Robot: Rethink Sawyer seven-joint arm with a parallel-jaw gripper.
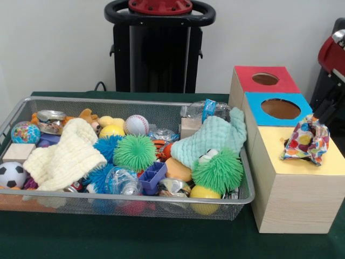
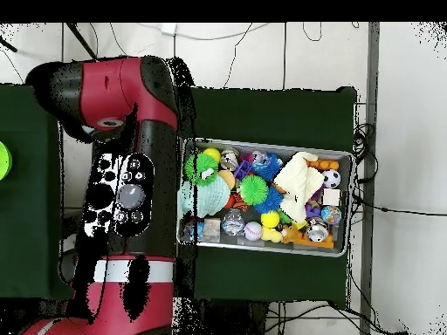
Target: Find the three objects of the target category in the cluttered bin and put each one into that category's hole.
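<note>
Here we see the gripper [image 1: 326, 114] at the far right holding a colourful patterned cloth [image 1: 306, 140] over the yellow-topped box [image 1: 302, 162], right of the cluttered bin [image 1: 129, 200].

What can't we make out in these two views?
1. Hole of the yellow-topped box: in the front view the patterned cloth lies over it. In the overhead view the arm covers all the boxes.
2. Lower layer of the bin: in both views it is buried under the cream cloth, the mint cloth and toys.
</note>
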